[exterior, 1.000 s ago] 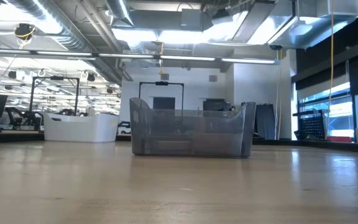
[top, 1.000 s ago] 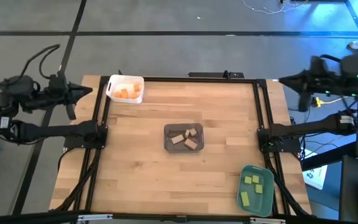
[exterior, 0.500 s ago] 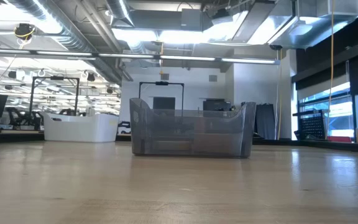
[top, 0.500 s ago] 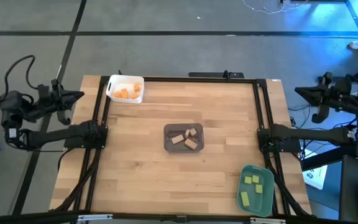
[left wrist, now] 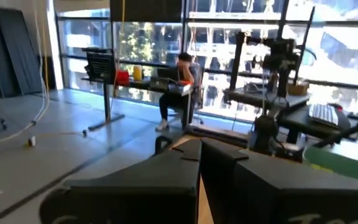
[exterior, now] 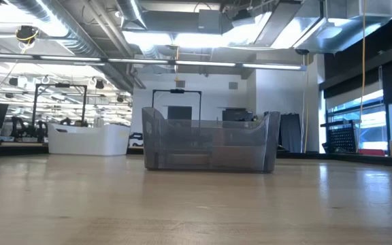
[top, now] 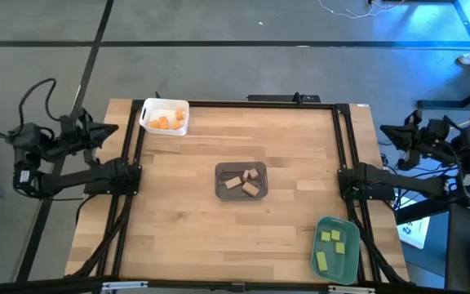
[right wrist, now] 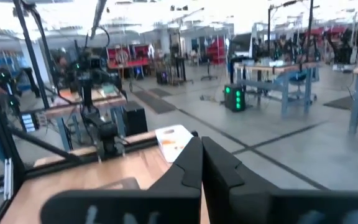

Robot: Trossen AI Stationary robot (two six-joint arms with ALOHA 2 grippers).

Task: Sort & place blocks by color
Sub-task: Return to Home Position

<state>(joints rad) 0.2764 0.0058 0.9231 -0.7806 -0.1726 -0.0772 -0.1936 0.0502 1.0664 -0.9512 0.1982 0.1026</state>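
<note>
A robotics lab on an open industrial floor; the wooden counter [top: 219, 237] with its black frame [top: 243, 104] stands on a grey concrete floor [top: 219, 20] marked with dark lines, loose cables [top: 345, 10] lying at 1 o'clock; the low view shows bare ceiling ducts [exterior: 73, 27] and strip lights [exterior: 182, 41]; the wrist views show more robot rigs [right wrist: 95, 93], rows of workbenches [right wrist: 291, 78], tall windows [left wrist: 145, 37] and a person [left wrist: 180, 84] seated at a desk [left wrist: 135, 82].

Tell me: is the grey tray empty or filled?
Not empty: the grey tray holds four tan blocks, seen from above.
</note>
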